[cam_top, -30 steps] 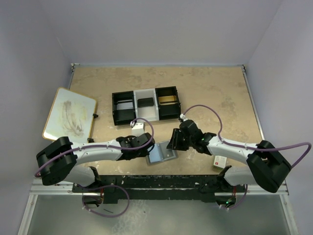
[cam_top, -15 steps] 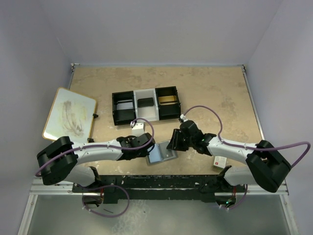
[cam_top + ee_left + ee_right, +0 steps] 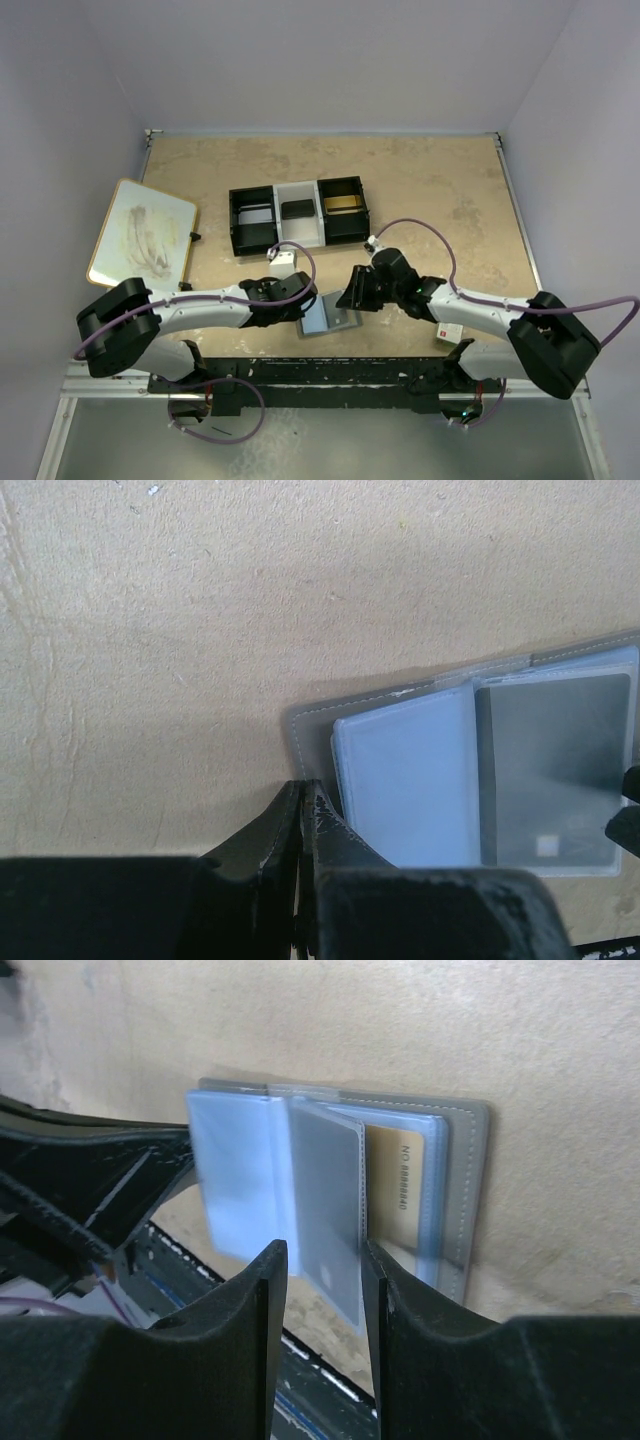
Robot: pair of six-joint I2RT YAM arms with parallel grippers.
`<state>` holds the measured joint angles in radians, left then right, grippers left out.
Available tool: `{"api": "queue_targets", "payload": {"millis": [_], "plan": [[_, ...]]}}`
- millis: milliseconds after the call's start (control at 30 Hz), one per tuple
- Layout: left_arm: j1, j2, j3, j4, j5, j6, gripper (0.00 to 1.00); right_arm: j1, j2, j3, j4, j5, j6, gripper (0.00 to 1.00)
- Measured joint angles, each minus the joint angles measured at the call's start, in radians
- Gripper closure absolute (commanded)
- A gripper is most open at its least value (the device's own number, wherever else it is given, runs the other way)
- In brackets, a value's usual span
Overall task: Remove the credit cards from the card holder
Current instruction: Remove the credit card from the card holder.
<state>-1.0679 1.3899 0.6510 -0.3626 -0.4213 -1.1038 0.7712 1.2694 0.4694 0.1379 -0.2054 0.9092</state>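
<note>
Hold the left gripper [image 3: 305, 800] shut on the corner of the card holder [image 3: 330, 318], open at the table's [image 3: 440, 190] 6 o'clock. Close the right gripper [image 3: 320, 1255], half open astride the grey card [image 3: 325, 1200] and gripping nothing, then pull straight, sparing the gold card [image 3: 395, 1185].

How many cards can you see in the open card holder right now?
2. A grey card stands raised at the middle, and a gold card lies flat against the card holder beside it. More may be hidden behind the pale blue sleeves.
</note>
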Motion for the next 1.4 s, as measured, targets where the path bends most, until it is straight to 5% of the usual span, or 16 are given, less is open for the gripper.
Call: {"api": "queue_targets", "payload": {"millis": [1400], "plan": [[0.000,0.003,0.007,0.002,0.003,0.001,1.00,0.000,0.116,-0.051,0.322,-0.218,0.101,0.57]]}}
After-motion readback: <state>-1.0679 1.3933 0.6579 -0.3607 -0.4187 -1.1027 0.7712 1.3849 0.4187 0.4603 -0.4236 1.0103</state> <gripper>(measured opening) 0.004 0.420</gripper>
